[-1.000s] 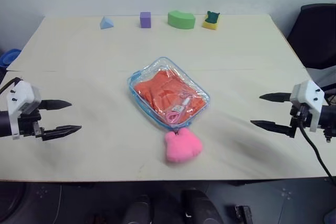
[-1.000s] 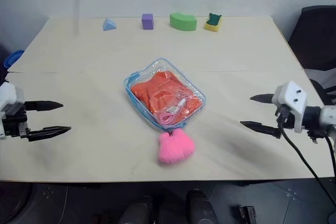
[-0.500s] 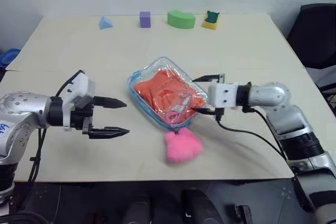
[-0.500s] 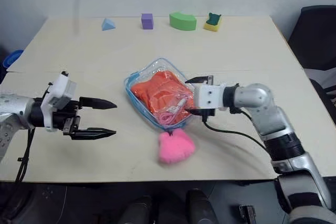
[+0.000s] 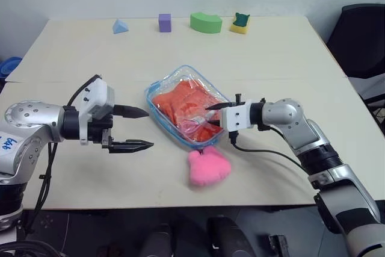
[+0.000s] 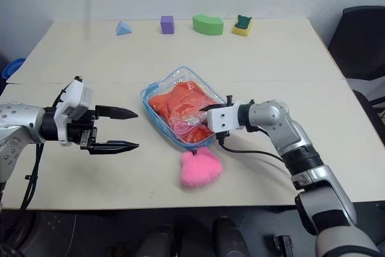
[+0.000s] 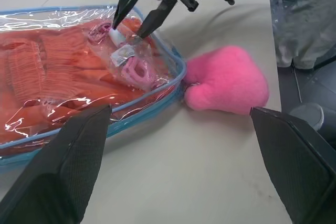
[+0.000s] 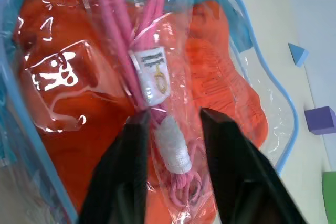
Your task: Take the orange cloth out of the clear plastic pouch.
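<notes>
R gripper in on the pink cord packet, L standing by.

My R gripper (image 5: 212, 114) swung in from the table's R edge & is narrowing on the small clear packet (image 8: 170, 148) w/ pink cord (image 8: 118, 22) atop the clear plastic pouch (image 5: 157, 87); packet sits between the fingers, can't tell yet if it's pinched. L gripper (image 5: 139, 128) also came in, fingers spread wide, holding nothing, just beside the pouch's L edge. Orange cloth (image 5: 177, 100) still fully inside, pouch flat mid-table, pink plush heart (image 5: 208, 167) touching its near corner. Extraction not begun; I reckon lifting the packet off comes next.
</notes>
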Controlling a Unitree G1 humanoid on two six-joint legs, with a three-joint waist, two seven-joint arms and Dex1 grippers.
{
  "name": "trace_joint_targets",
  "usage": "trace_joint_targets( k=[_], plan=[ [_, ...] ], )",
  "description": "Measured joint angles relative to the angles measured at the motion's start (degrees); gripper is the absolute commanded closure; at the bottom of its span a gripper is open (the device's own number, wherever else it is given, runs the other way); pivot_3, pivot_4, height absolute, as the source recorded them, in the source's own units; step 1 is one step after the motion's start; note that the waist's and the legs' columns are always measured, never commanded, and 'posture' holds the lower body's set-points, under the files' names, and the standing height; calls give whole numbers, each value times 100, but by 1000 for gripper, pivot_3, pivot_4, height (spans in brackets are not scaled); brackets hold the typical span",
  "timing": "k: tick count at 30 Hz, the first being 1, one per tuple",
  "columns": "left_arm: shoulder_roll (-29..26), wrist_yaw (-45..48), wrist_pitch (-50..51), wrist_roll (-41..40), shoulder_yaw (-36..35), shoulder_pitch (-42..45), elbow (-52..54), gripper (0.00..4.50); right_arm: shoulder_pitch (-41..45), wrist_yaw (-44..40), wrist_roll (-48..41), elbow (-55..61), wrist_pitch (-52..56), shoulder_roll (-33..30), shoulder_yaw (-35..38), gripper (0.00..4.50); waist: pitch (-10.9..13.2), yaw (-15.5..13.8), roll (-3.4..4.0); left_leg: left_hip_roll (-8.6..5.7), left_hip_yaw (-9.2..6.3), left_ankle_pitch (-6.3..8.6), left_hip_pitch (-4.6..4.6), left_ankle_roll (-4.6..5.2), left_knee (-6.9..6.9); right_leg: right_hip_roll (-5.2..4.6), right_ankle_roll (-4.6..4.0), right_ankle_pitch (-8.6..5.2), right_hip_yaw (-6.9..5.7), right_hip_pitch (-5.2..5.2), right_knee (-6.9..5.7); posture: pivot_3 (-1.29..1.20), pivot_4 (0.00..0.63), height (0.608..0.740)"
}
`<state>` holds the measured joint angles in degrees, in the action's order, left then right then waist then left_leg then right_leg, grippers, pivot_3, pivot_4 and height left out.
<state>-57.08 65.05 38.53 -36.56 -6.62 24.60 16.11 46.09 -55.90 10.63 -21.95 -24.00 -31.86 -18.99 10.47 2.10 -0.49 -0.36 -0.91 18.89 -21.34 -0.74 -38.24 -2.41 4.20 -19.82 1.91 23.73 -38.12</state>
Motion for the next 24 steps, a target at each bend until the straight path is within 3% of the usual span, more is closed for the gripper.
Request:
trace_joint_targets(
  k=[2,3,8,13,18,21,24],
  plan=[
    [13,0,-14,17,18,-1,0,0,2,-6,0,-33,-48,0,-2,4379,0,-2,0,0,0,0,0,0,0,0,0,0,0,0,-1,0,150,740],
    [16,0,-26,30,25,-1,0,0,1,-18,-4,-33,-63,0,-2,4451,0,-1,0,0,0,0,0,0,0,0,0,0,0,0,-1,0,150,740],
    [126,26,-144,115,169,119,-67,0,-221,-89,-111,329,163,-94,78,4451,0,-19,0,0,-1,0,0,0,-2,0,0,0,-1,-1,-19,0,150,740],
    [363,112,-244,191,399,464,-262,0,-709,-74,-283,1215,928,-802,659,4451,0,-73,-1,-5,-5,1,-7,2,-13,-4,1,0,-4,-3,-20,0,150,740],
    [745,231,-364,315,780,919,-472,0,-2022,7,-314,1853,1574,-2382,2108,4451,-1,-209,-2,-7,-4,6,-9,11,-14,-2,2,1,-3,-9,11,0,150,740],
    [897,344,-505,449,926,1128,-751,0,-3080,105,-316,1990,1834,-2763,2888,4451,-1,-194,-6,-5,4,6,0,10,-13,7,3,1,3,-14,5,0,150,740],
    [1023,443,-640,556,1025,1268,-901,0,-3733,244,-274,2018,1954,-2804,3167,4451,-1,-108,-8,-4,23,4,17,11,-14,11,3,2,24,-14,-17,0,150,740]
  ],
)
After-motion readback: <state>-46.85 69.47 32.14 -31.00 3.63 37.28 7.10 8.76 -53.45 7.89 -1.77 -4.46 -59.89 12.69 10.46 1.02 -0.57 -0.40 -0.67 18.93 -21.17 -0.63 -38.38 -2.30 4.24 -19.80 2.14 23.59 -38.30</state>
